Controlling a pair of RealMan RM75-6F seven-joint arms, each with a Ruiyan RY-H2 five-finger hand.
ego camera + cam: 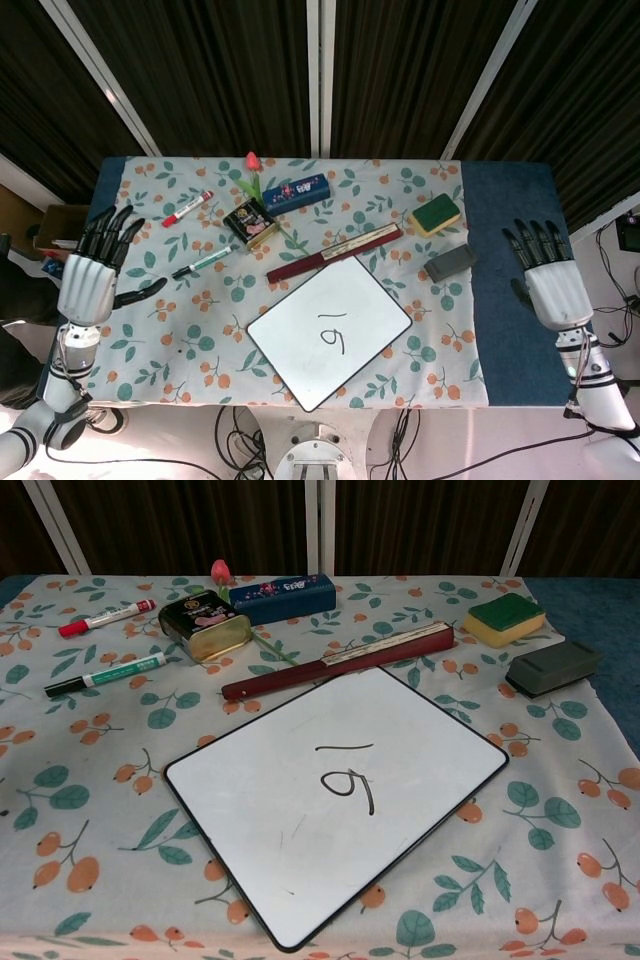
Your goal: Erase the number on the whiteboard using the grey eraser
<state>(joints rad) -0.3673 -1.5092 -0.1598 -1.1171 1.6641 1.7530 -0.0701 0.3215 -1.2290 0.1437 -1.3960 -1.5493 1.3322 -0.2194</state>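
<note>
A white whiteboard lies tilted near the table's front, with a black number written at its middle. The grey eraser sits on the cloth at the right, beside the blue strip. My right hand hovers open over the blue strip, a little right of the eraser and apart from it. My left hand is open at the table's left edge, holding nothing. Neither hand shows in the chest view.
A green and yellow sponge lies just behind the eraser. A closed red fan lies along the board's far edge. A tin, blue box, pink flower, red marker and green marker sit at back left.
</note>
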